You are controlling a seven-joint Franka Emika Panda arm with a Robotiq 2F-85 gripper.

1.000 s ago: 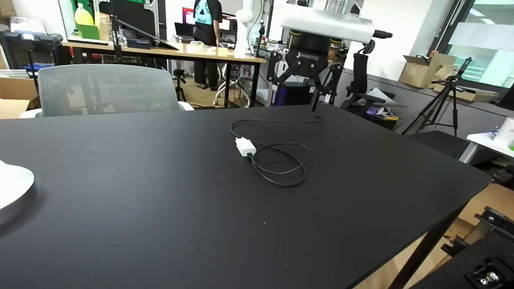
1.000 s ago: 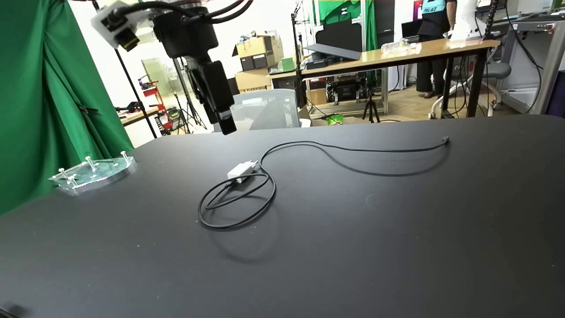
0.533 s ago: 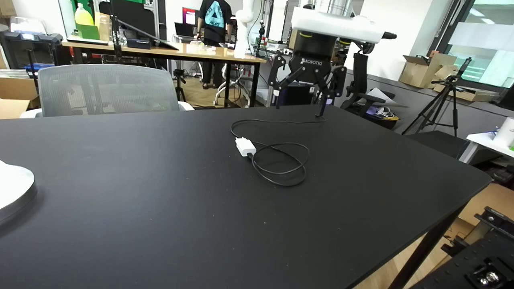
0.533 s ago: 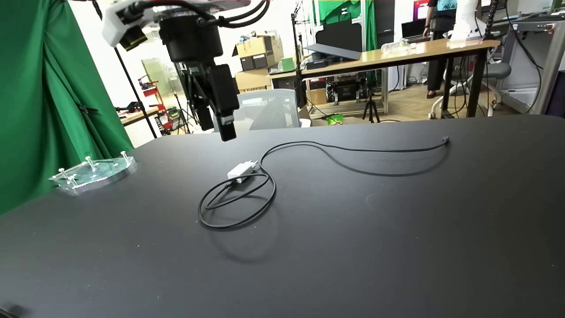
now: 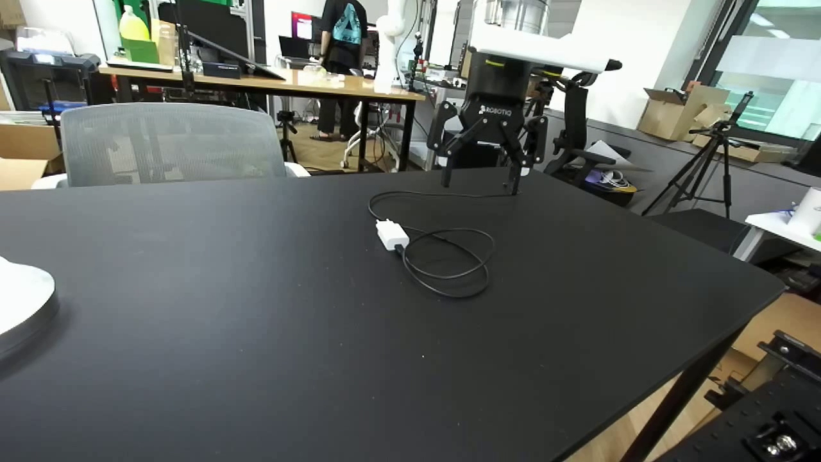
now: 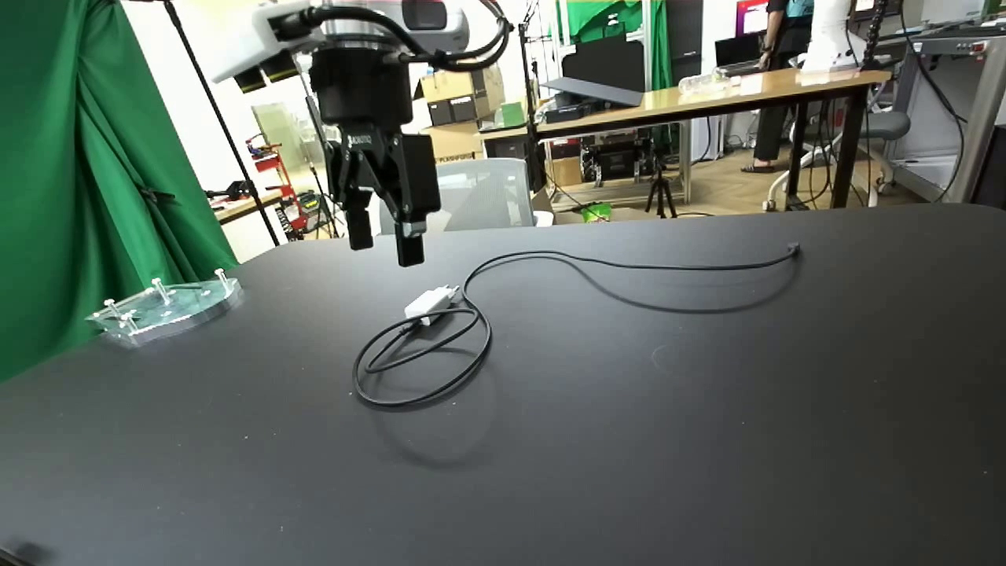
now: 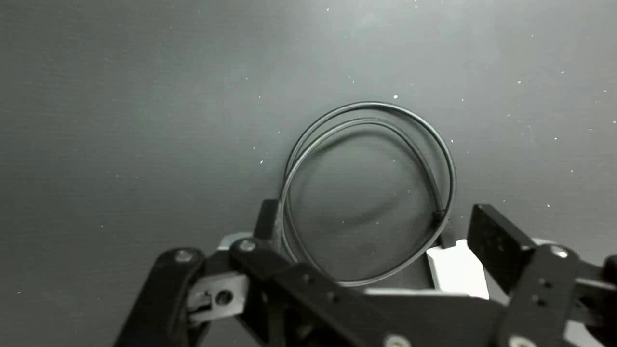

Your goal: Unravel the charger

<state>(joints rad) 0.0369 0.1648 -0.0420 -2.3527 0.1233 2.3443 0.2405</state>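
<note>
The charger lies on the black table. Its white plug block [image 5: 392, 235] shows in both exterior views [image 6: 430, 305] and in the wrist view [image 7: 458, 274]. The thin black cable [image 6: 420, 402] lies in loose loops beside the block, with a long tail running off to a small end connector [image 6: 794, 249]. My gripper [image 6: 385, 250] is open and empty, pointing down above the table, also in an exterior view [image 5: 480, 186]. In the wrist view the gripper [image 7: 378, 219] spans the loops. One finger [image 7: 266, 219] overlaps their left side; the other stands right of the block. The fingers hide part of the cable.
A clear plate with white posts [image 6: 169, 306] sits on the table [image 6: 668, 440] at the far left. A white rounded object [image 5: 25, 295] is at the left table side in an exterior view. A grey mesh chair [image 5: 173, 144] stands behind the table. A person [image 5: 343, 58] is in the background.
My gripper has come lower and turned from a tilt to nearly upright. The charger has not moved. The person in the background has shifted.
</note>
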